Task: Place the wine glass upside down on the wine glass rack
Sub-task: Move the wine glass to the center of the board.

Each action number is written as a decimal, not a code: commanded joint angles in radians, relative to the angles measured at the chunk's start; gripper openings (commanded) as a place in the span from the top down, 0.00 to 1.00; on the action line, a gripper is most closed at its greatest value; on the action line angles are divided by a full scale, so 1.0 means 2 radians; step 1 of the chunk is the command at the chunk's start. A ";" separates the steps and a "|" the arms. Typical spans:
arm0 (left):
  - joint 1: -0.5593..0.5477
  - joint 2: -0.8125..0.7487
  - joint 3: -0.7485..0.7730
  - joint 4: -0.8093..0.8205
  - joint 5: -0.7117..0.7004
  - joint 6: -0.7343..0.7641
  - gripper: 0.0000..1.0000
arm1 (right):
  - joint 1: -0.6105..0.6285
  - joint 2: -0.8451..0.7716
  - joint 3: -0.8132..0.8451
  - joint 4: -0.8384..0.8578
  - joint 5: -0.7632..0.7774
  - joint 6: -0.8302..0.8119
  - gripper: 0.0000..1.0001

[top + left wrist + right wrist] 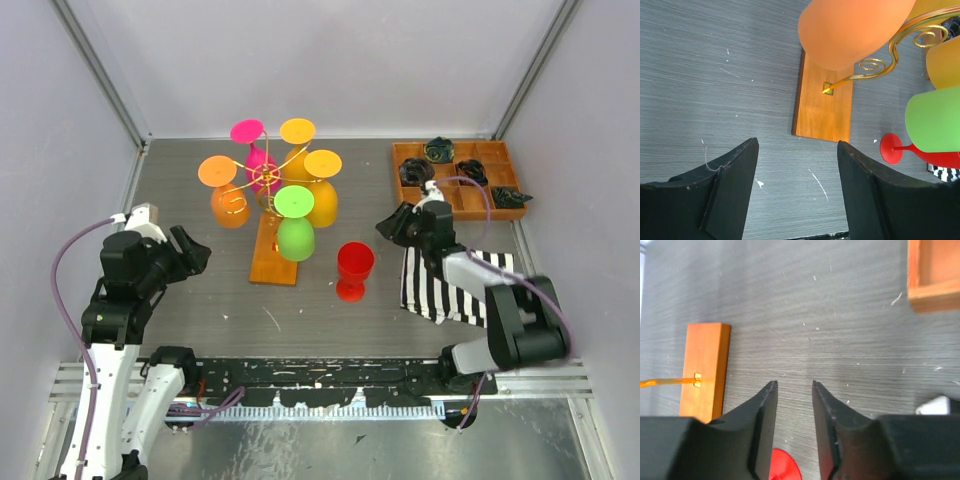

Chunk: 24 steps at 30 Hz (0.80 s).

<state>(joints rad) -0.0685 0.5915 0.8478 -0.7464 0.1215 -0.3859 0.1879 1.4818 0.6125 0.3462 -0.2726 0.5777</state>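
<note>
The red wine glass (354, 268) stands upright on the table, right of the wine glass rack's wooden base (277, 255). The rack's gold wire arms (266, 178) carry several coloured glasses hung upside down, the green one (295, 225) nearest the front. My left gripper (190, 255) is open and empty, left of the base. My right gripper (390, 228) is open and empty, just right of and behind the red glass. The left wrist view shows the gripper (797, 145), the base (822, 110) and the red glass (900, 150). The right wrist view shows the gripper (793, 385) and a red edge (782, 465).
A compartmented wooden tray (397, 170) with dark objects sits at the back right; its corner shows in the right wrist view (935, 290). A black-and-white striped cloth (440, 285) lies under the right arm. Enclosure walls stand on three sides.
</note>
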 commanded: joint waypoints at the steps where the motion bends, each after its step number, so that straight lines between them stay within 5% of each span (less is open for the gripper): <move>1: -0.001 0.001 -0.007 0.011 0.005 0.002 0.29 | 0.003 -0.132 -0.048 -0.044 0.089 -0.014 0.50; 10: -0.002 0.006 -0.007 0.013 0.016 0.003 0.29 | 0.010 -0.407 -0.190 -0.114 0.129 0.029 0.17; 15: -0.002 0.010 -0.006 0.013 0.016 0.003 0.29 | 0.017 -0.535 -0.237 -0.159 0.098 0.022 0.16; 20: -0.002 0.013 -0.006 0.013 0.014 0.003 0.29 | 0.017 -0.598 -0.281 -0.125 0.062 0.003 0.00; 24: -0.002 0.016 -0.006 0.012 0.014 0.003 0.29 | 0.020 -0.596 -0.304 -0.093 0.049 -0.012 0.00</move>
<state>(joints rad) -0.0685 0.6201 0.8478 -0.7452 0.1402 -0.3859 0.2192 0.2871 0.0353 0.0601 -0.1280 0.5911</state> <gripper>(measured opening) 0.711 0.998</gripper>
